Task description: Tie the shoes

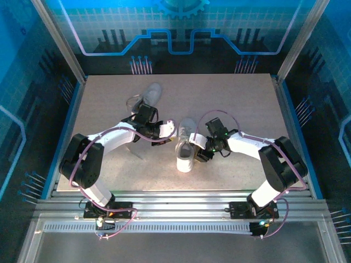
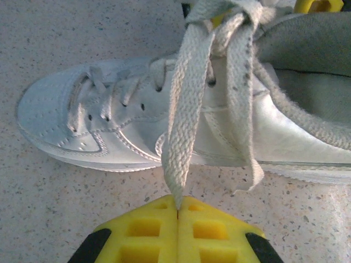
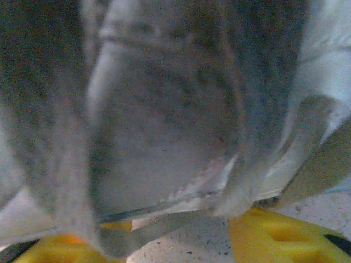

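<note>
A white sneaker [image 1: 185,156] stands mid-table, toe toward the far side. A second one [image 1: 153,93] lies at the back left behind my left arm. My left gripper [image 1: 166,130] is at the middle shoe's left side. In the left wrist view that shoe [image 2: 109,126] lies across the frame, and the gripper [image 2: 178,207] is shut on the end of a flat pale lace [image 2: 184,120] that runs taut up to the crossed laces. My right gripper [image 1: 199,149] presses against the shoe's right side. Its yellow fingers [image 3: 277,235] stand apart, open, around the blurred shoe side [image 3: 164,126] and a loose lace strand [image 3: 164,223].
The speckled tabletop [image 1: 109,115] is walled by a metal frame and blue panels [image 1: 181,33]. Both arms' cables loop over their own wrists. Free room lies at the right and at the front left of the table.
</note>
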Controlling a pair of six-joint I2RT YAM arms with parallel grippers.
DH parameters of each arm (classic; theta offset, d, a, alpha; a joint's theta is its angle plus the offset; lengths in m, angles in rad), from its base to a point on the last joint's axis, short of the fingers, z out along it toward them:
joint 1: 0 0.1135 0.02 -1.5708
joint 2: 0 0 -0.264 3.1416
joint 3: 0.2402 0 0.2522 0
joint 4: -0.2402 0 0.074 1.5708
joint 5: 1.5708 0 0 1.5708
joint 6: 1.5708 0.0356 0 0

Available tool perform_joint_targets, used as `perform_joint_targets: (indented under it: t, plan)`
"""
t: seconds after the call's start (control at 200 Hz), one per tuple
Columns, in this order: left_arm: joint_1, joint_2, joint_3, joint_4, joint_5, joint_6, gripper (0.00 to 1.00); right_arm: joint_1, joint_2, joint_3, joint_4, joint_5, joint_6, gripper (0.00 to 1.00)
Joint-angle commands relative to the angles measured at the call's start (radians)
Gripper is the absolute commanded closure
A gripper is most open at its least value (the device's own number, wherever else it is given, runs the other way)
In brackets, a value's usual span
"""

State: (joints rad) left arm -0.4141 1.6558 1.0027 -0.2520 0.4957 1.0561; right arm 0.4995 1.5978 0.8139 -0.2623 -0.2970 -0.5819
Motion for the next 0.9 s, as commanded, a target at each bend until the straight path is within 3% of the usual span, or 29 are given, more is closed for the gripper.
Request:
perform_joint_targets:
  t: [0.0, 0.045, 0.1, 0.37, 0.89]
  plan:
    - [0.005, 0.022, 0.031, -0.045, 0.048, 0.024, 1.00, 0.018, -0.043, 0.041, 0.031, -0.027, -0.012, 0.74]
    - [0.005, 0.022, 0.031, -0.043, 0.043, 0.024, 1.00, 0.018, -0.054, 0.033, 0.041, -0.018, 0.002, 0.90]
    - [0.005, 0.018, 0.033, -0.045, 0.036, 0.024, 1.00, 0.017, -0.075, 0.017, 0.057, -0.007, 0.019, 1.00]
    - [0.008, -0.017, 0.031, -0.084, 0.020, 0.043, 1.00, -0.025, -0.225, -0.093, 0.098, 0.086, 0.090, 1.00]
    - [0.037, -0.091, 0.006, -0.144, -0.059, 0.010, 1.00, -0.033, -0.268, -0.016, -0.192, 0.242, 0.140, 1.00]
